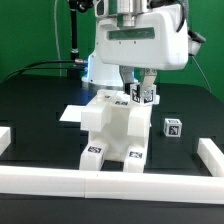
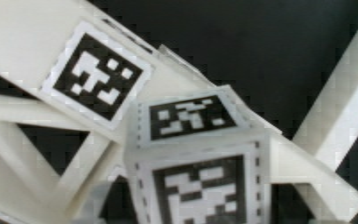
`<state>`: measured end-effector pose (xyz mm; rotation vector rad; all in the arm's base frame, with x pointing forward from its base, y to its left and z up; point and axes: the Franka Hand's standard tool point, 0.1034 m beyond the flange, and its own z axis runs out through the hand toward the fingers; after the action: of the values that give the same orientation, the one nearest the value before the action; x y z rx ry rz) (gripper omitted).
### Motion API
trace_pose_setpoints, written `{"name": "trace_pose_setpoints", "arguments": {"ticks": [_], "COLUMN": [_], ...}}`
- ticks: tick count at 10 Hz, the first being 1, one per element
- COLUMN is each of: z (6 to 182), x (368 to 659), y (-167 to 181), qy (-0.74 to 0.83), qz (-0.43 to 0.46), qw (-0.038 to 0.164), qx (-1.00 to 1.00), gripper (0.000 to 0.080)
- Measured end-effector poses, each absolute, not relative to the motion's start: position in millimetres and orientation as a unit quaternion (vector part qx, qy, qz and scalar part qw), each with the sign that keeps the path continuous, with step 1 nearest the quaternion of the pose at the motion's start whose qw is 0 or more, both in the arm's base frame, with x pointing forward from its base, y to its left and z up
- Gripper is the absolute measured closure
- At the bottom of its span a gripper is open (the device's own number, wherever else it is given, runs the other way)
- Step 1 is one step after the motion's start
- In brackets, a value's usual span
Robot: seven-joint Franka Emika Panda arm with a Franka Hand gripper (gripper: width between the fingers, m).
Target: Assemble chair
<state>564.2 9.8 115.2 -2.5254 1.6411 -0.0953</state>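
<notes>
the arm (image 1: 135, 40) reaches down from above to the middle of the black table (image 1: 35, 100). its claw (image 1: 141, 95) sits at the top of the chair (image 1: 112, 135), on the side toward the exterior view's right. the two grey fingers (image 1: 131, 94) stand a little apart, with a tagged white part of the chair between them. whether they press on that part i cannot tell.

the chair is a white, partly built block of panels standing in the centre of the table, with black-and-white tags (image 1: 95, 151) low on its front face. a flat sheet (image 1: 72, 115) lies on the table just beside it, on the exterior view's left. a small block (image 1: 172, 127) with a tag on it stands apart from the chair, on the exterior view's right. a white rail (image 1: 110, 182) runs along the near edge of the table.

the wrist view is filled by white chair bars (image 2: 34, 130) crossing at angles against the dark table. it shows three tags close up: one large (image 2: 101, 72), one tilted (image 2: 190, 115) and one partly cut off (image 2: 202, 190). the fingertips show at the bottom edge.
</notes>
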Motion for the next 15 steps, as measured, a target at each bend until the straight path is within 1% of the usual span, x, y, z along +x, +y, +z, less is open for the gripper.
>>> {"name": "trace_pose_setpoints", "arguments": {"ticks": [1,2,3,4,5,6,7,8,9,10,11,12,13,14,15], "z": [115.2,115.2,116.6,118.3,116.8,115.2,116.4,119.3,118.4,117.8,117.7,116.9,112.5,113.2,112.8], "x": [564.2,563.6,563.0,564.6,560.8,557.4,557.8,557.7,556.1,556.4,556.5,557.7,555.1,556.1,556.0], "y": [10.1,13.5,23.1,23.7,24.6,27.9,25.3,14.1,12.7,13.4,12.4,12.9,28.7,30.9,29.4], "qy": [0.532,0.513,0.459,0.363,0.300,0.257,0.215,0.206,0.177,0.151,0.100,-0.007,-0.086,-0.126,-0.114], "qz": [-0.032,-0.030,-0.022,-0.024,-0.014,-0.007,-0.015,-0.033,-0.032,-0.033,-0.036,-0.044,-0.039,-0.040,-0.039], "qw": [0.064,0.058,0.045,0.042,0.039,0.038,0.043,0.051,0.045,0.044,0.039,0.014,0.002,0.001,0.001], "qx": [-0.844,-0.856,-0.887,-0.931,-0.953,-0.966,-0.976,-0.977,-0.983,-0.987,-0.994,-0.999,-0.996,-0.991,-0.993], "gripper": [0.0508,0.0508,0.0305,0.0305,0.0179,0.0158,0.0158,0.0151,0.0151,0.0150,0.0150,0.0150,0.0150,0.0150,0.0174]}}
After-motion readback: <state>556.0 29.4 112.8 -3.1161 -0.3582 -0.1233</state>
